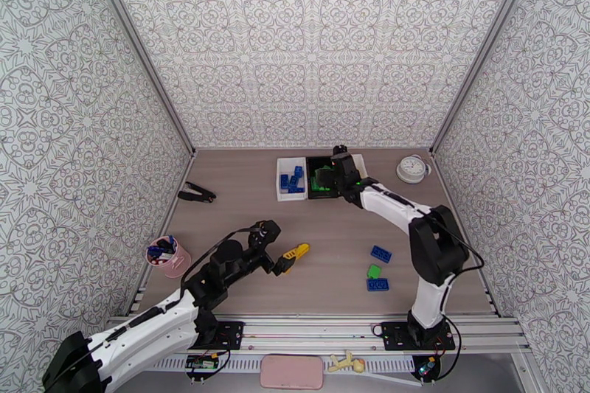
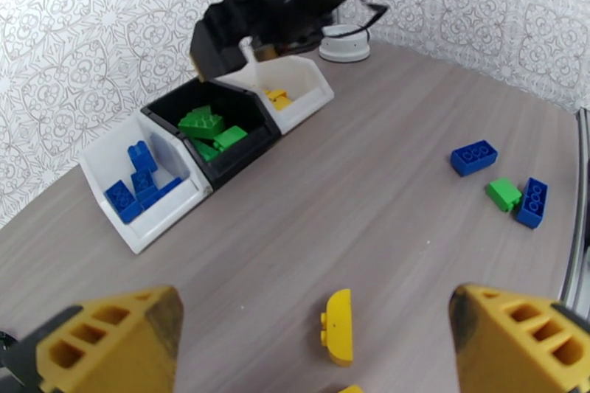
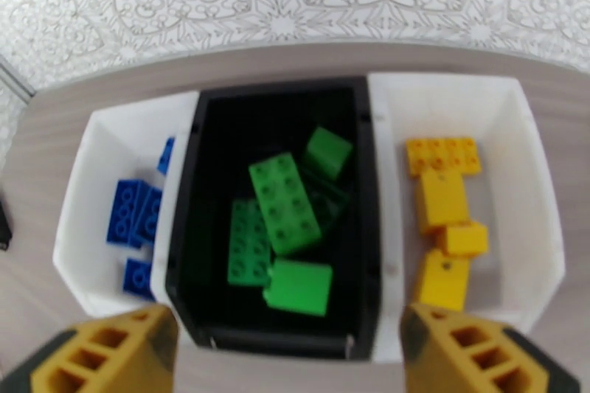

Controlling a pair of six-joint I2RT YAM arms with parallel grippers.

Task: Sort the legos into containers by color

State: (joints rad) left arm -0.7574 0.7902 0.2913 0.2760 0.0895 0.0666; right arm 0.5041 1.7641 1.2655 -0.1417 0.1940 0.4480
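Most legos [image 3: 284, 203] lie sorted in the bins [image 3: 532, 166]; a yellow brick [image 2: 338, 327], two blue bricks [image 2: 473, 157] and a green brick [image 2: 504, 193] wait loose, perhaps more. The left gripper [image 2: 313, 317] and right gripper [image 3: 289, 332] gape empty.

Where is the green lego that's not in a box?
In the top view, the loose green lego lies right of centre on the table, between two blue legos.

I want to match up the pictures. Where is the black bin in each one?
Top external: black bin at the far edge of the table, near the middle.
Left wrist: black bin upper left, middle of three bins.
Right wrist: black bin in the centre, seen from above.
Shared landmark: the white bin of blue legos beside it, on its left.
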